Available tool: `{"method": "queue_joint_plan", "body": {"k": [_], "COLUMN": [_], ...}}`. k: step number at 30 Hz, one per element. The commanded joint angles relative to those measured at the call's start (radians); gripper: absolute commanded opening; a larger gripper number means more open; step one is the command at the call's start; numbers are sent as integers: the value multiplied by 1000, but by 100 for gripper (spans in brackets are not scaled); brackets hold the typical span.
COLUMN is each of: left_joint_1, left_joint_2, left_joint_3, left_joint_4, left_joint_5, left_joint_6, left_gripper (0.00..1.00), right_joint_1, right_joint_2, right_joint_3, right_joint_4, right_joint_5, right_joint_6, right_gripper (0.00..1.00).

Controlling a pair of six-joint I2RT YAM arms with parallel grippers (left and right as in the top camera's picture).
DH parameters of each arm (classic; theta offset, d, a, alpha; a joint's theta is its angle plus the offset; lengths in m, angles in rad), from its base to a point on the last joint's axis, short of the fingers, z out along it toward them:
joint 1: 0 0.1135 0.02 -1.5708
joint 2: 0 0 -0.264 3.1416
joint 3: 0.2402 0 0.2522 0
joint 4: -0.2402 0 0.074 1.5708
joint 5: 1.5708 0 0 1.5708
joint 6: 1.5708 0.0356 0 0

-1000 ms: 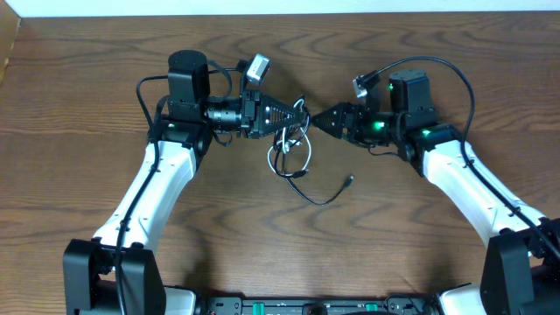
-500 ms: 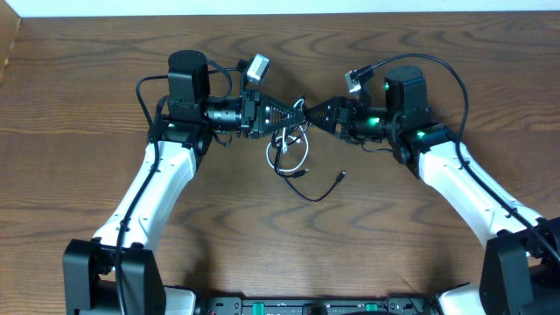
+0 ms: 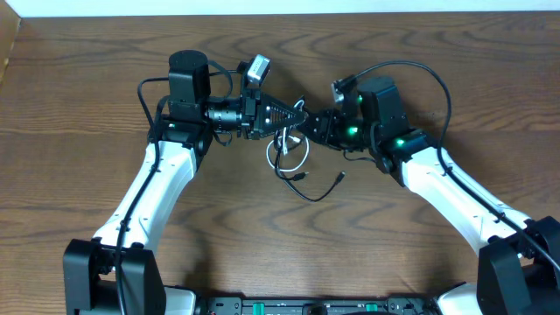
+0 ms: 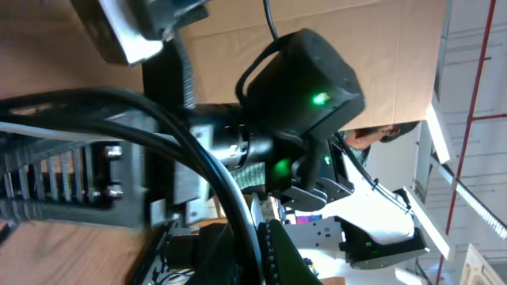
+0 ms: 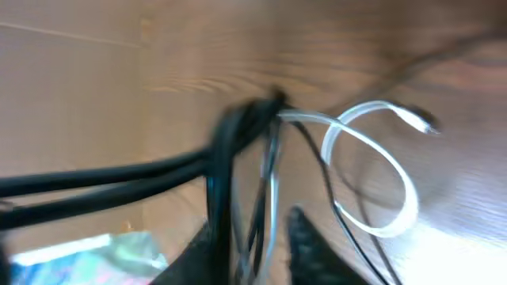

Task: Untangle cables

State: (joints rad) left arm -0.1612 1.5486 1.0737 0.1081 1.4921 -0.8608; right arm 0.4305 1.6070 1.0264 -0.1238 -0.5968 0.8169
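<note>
From overhead I see a dark wood-grain table [image 3: 79, 201], with the cables [image 3: 293, 149] slightly toward 12 o'clock from its centre and the black cable [image 3: 325, 196] trailing to 5 o'clock. My left gripper [image 3: 300, 111] is pressed together on the bundle; the right gripper [image 3: 313, 121] meets it from 3 o'clock, but I cannot tell how its jaws stand. Both wrist views show a brown board [image 4: 380, 47], the left one also the room's ceiling and a red pipe, while the right wrist view brings the loop of the white cable [image 5: 376, 105] close.
</note>
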Motion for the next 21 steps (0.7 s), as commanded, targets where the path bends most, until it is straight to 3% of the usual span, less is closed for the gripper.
{"method": "queue_joint_plan", "body": {"k": [1, 8, 21], "left_joint_1": [3, 55, 204], "left_joint_2": [-6, -6, -5], "left_joint_3": [8, 8, 1], "left_joint_4": [3, 6, -2], "left_joint_5": [14, 8, 7], "left_joint_6": [-12, 14, 130], "left_gripper": [7, 7, 8], "right_joint_1": [-35, -183, -390], "right_joint_2": [-17, -19, -19], "right_joint_3": [6, 6, 6], "right_joint_4": [-90, -336, -491], "right_joint_5": [75, 205, 362], "right_joint_6": [-147, -320, -394], "right_gripper": [1, 1, 1]}}
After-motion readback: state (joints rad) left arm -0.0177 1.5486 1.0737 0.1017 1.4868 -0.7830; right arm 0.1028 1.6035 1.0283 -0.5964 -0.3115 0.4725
